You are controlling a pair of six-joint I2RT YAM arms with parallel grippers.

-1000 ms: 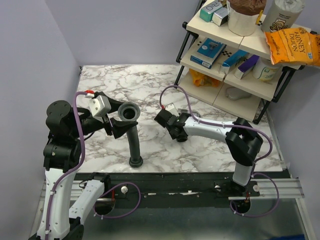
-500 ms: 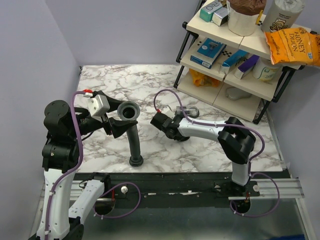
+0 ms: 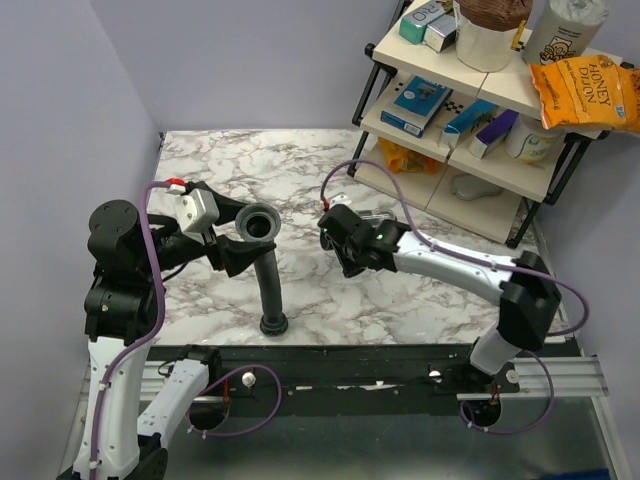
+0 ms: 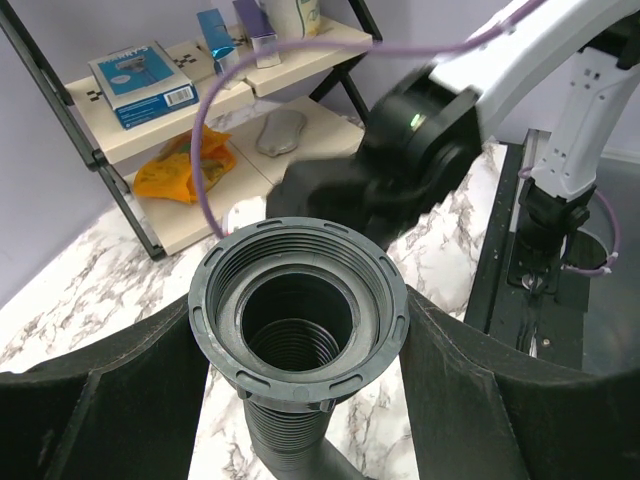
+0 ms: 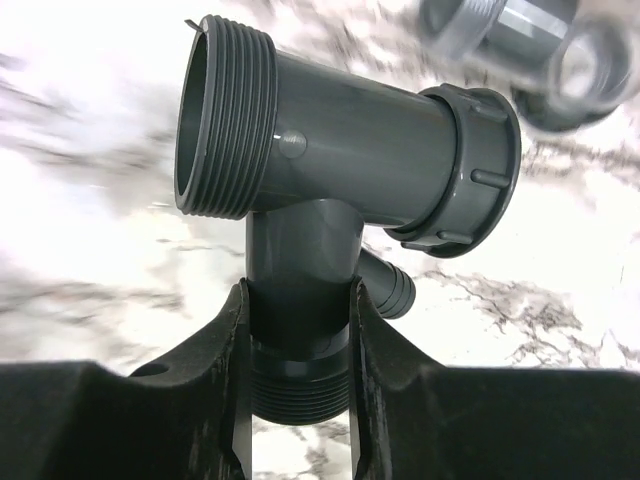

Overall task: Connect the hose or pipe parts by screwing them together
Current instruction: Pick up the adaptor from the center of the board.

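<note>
Right fingers [image 5: 205, 385] tighter on Y-shaped fitting [image 5: 330, 140], elbow [image 3: 526, 296] farther right.

I am working over a white marble tabletop [image 3: 300, 170] that is lying between lilac walls [image 3: 250, 60]. At my far right a black-framed shelf rack [image 3: 425, 185] is carrying an orange Honey Dijon bag [image 3: 585, 92] on top, a blue box [image 3: 416, 103] on the middle board and an orange packet [image 3: 405, 157] at the bottom.

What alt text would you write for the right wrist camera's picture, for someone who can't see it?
The right gripper clamps the side branch of a dark grey pipe fitting, its threaded mouth pointing upper left and a collar nut on its right end. Blurred marble table lies behind.
</note>
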